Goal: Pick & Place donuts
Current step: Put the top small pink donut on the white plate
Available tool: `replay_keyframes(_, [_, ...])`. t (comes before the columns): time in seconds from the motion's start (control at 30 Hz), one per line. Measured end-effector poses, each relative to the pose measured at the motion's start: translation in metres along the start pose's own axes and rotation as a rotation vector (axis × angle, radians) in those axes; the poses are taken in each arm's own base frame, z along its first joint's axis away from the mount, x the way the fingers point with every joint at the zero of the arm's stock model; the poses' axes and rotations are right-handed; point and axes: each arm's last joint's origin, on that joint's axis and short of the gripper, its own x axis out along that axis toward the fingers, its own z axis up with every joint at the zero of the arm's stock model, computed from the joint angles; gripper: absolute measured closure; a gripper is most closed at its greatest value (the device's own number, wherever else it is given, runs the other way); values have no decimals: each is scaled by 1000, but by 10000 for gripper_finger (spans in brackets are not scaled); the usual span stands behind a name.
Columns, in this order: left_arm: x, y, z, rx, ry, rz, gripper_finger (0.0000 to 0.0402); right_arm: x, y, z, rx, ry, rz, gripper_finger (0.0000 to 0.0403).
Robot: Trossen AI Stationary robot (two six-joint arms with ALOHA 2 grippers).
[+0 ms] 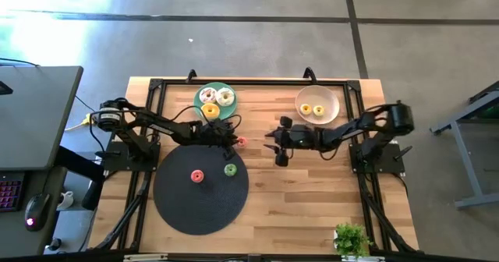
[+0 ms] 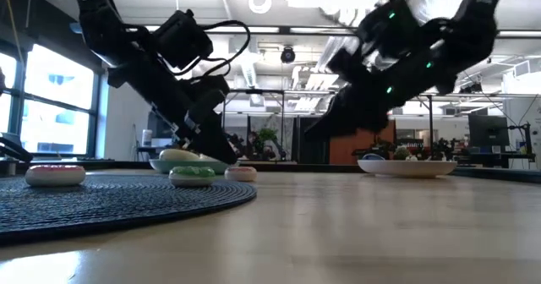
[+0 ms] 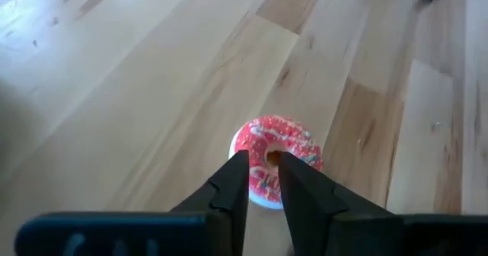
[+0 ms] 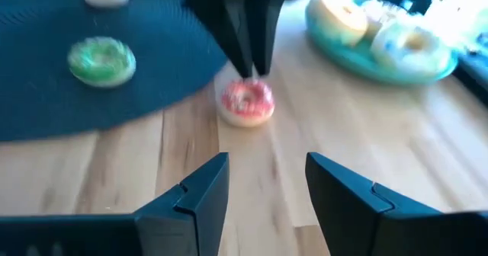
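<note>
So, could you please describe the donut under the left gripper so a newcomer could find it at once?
Start at the big black round mat; just past its upper right edge, on bare wood, lies a small red donut beneath the left gripper. Unlike the pink donut and green donut, it lies off the mat.

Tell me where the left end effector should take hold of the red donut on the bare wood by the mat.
Probably across one side of the ring, coming straight down. The red donut lies flat on the table, just off the black mat, so only its top and rim are reachable. The left end effector hangs right above its hole, fingers nearly together; one finger in the hole, one outside, looks best.
</note>
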Motion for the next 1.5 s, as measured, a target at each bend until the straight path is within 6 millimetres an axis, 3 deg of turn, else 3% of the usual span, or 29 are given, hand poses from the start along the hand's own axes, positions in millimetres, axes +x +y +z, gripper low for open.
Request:
replay_keyframes(0.13, [0, -3, 4, 48, -7, -39, 317, 20, 4, -2, 15, 27, 16, 231])
replay_keyframes(0.27, [1, -6, 12, 120, -6, -69, 265, 31, 5, 6, -2, 11, 39, 231])
replay_keyframes(0.47, [3, -5, 9, 228, 52, -52, 182, 34, 5, 14, 6, -6, 32, 231])
replay_keyframes(0.63, [15, -2, -3, 233, 100, -9, 162, 34, 5, 12, 29, 3, 36, 231])
replay_keyframes(0.77, [23, -1, -8, 218, 98, 20, 185, 34, 5, 12, 30, 5, 33, 231])
replay_keyframes(0.97, [24, -2, -6, 206, 67, -22, 274, 34, 3, 12, 25, 6, 27, 231])
replay_keyframes(1.1, [25, -6, 0, 211, 59, -55, 313, 35, -1, 11, 29, 7, 22, 231])
replay_keyframes(1.5, [27, -23, 38, 203, 40, -239, 327, 34, 5, 11, -97, 12, 68, 231])
